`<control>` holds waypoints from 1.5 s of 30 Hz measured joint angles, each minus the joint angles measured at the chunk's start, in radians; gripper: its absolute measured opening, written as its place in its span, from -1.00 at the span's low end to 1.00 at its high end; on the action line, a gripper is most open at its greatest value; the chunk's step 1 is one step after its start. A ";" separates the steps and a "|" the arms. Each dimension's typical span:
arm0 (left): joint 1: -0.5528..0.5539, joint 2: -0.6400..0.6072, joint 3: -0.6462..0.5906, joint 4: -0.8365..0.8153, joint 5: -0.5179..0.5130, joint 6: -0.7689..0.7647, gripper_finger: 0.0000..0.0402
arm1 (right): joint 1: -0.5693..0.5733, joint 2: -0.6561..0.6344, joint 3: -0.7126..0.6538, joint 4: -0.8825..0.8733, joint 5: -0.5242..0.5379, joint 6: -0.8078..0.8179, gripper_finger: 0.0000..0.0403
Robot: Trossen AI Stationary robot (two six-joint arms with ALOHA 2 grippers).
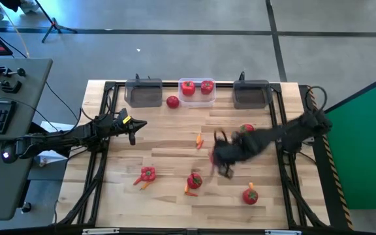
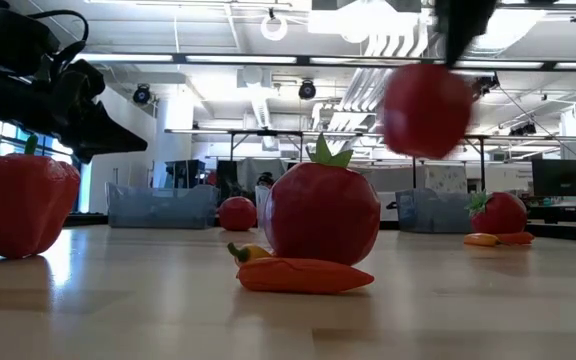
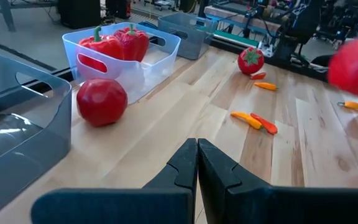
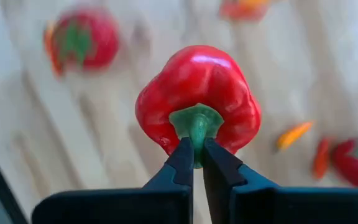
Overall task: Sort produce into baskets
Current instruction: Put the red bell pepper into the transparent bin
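A red bell pepper [image 4: 197, 93] hangs in the air over the middle of the table, with my right gripper [image 4: 196, 148] shut on it; the low view shows the pepper [image 2: 426, 108] clear of the wood. My left gripper [image 3: 197, 149] is shut on nothing, level above the table's left part [image 1: 132, 128]. Two red peppers lie in the clear basket [image 1: 198, 91] at the far edge, between two dark grey baskets [image 1: 143, 93] [image 1: 251, 94]. A round tomato [image 1: 173, 102] rests on the wood beside the clear basket. My right gripper pinches the pepper's green stem [image 4: 196, 127] between its two fingertips. The fingers come from above, pointing steeply down. The pepper hangs below them, stem end up, lifted clear of the table.
Loose produce lies on the near half of the table: a bell pepper, tomatoes, one more [image 1: 247, 128] by the right arm, and small chili peppers [image 1: 199, 139]. In the low view a tomato [image 2: 321, 213] stands over a chili pepper.
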 joint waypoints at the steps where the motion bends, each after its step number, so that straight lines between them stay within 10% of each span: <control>1: 0.000 0.000 0.000 0.000 0.000 -0.008 -1.00 | -0.045 0.000 0.017 0.001 0.000 -0.028 -0.99; 17: 0.000 0.000 0.000 -0.005 -0.016 -0.107 -1.00 | -0.697 0.097 0.103 0.175 -0.144 -0.459 -1.00; 31: 0.000 0.000 0.000 -0.005 -0.017 -0.107 -1.00 | -0.830 0.420 0.526 -0.048 -0.143 -0.684 -1.00; 45: 0.000 0.000 0.000 -0.008 0.016 -0.112 -1.00 | -0.910 0.512 0.567 -0.125 -0.177 -0.722 -1.00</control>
